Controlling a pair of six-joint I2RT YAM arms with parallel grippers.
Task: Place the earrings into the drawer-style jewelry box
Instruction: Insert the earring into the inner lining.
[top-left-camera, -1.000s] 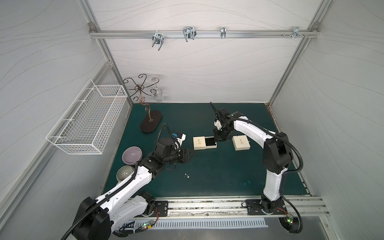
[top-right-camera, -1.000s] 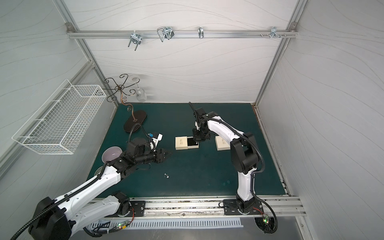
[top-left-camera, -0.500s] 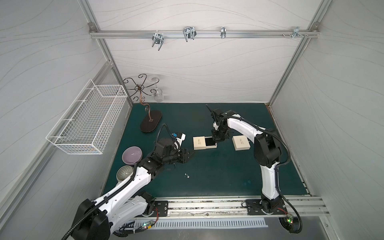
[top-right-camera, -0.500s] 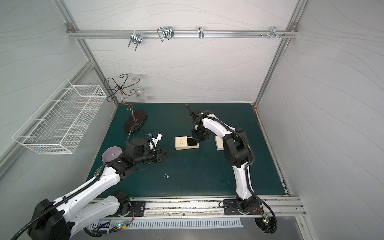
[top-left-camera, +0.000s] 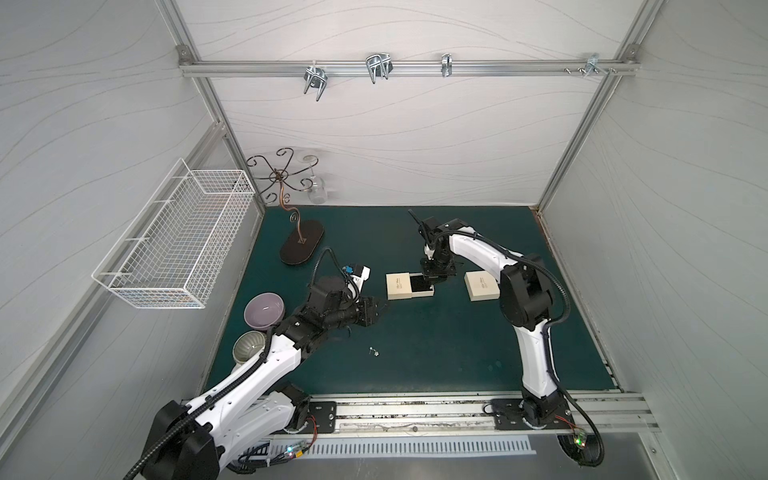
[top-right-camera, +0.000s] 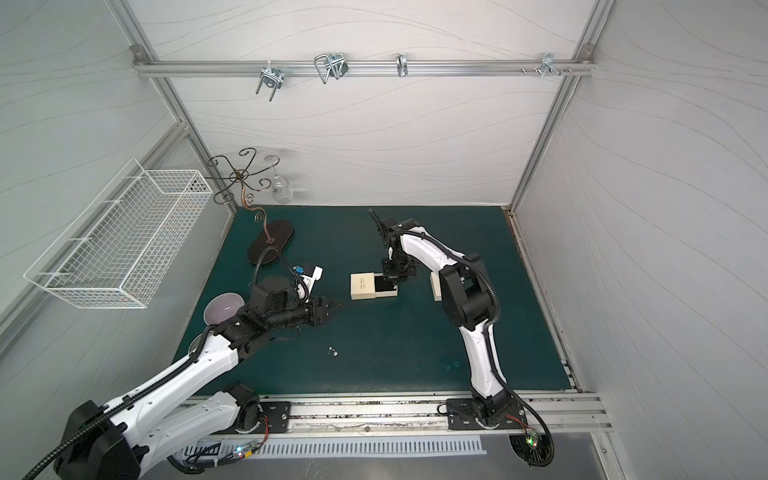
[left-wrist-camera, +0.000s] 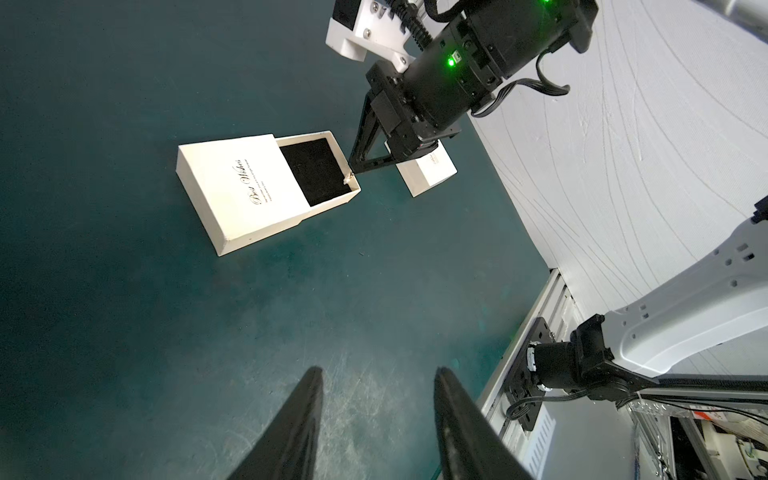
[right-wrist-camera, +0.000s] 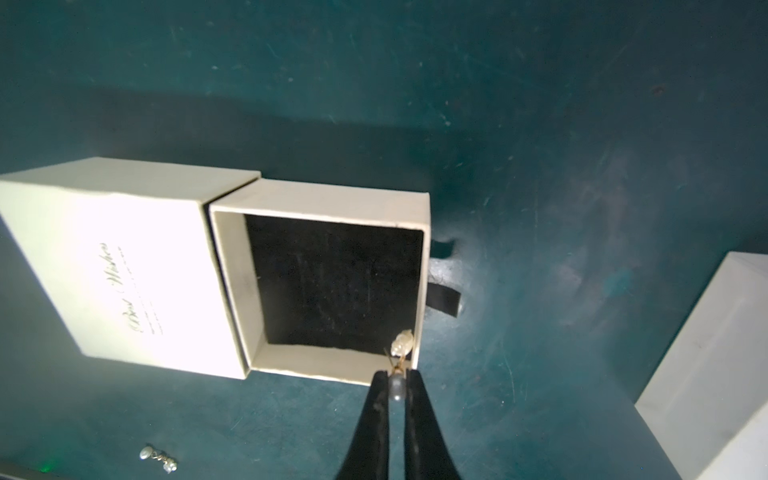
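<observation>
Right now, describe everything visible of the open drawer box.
The drawer box is cream card: a sleeve with dark script on top, lying flat on the green mat. Its tray is slid partly out, showing bare black lining and a black ribbon pull. The right gripper, shut on an earring, holds it over a tray corner; contact unclear.

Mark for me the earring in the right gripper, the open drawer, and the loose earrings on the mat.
Held earring (right-wrist-camera: 402, 342), right wrist view, on its pale bead.
Open drawer (right-wrist-camera: 332, 286), right wrist view, on its bare black lining.
Loose earrings (right-wrist-camera: 146, 452), right wrist view, on one pale bead.
</observation>
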